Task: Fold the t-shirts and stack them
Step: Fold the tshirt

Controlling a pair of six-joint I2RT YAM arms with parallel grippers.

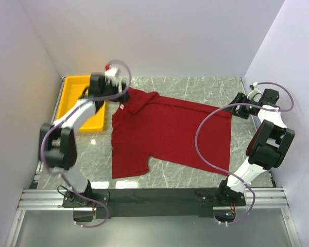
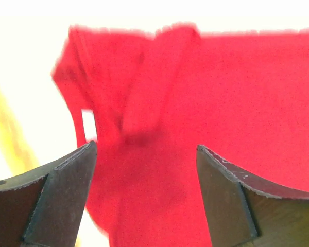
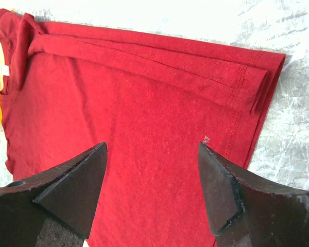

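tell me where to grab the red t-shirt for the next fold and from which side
Probably the near long edge of the t-shirt: sleeve and hem corner, approached from the robot's side. The far edge already lies folded in; this one lies flat.

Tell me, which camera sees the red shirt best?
The top camera: it sees the whole shirt. The right wrist camera shows much of it, with a folded edge. The left wrist camera shows only a blurry part.

Shirt: the t-shirt (image 1: 170, 134) lies spread on the marble table (image 1: 195, 85).
My left gripper (image 1: 113, 80): above its collar, beside the yellow tray (image 1: 72, 98).
My right gripper (image 1: 238, 109): at its right edge.
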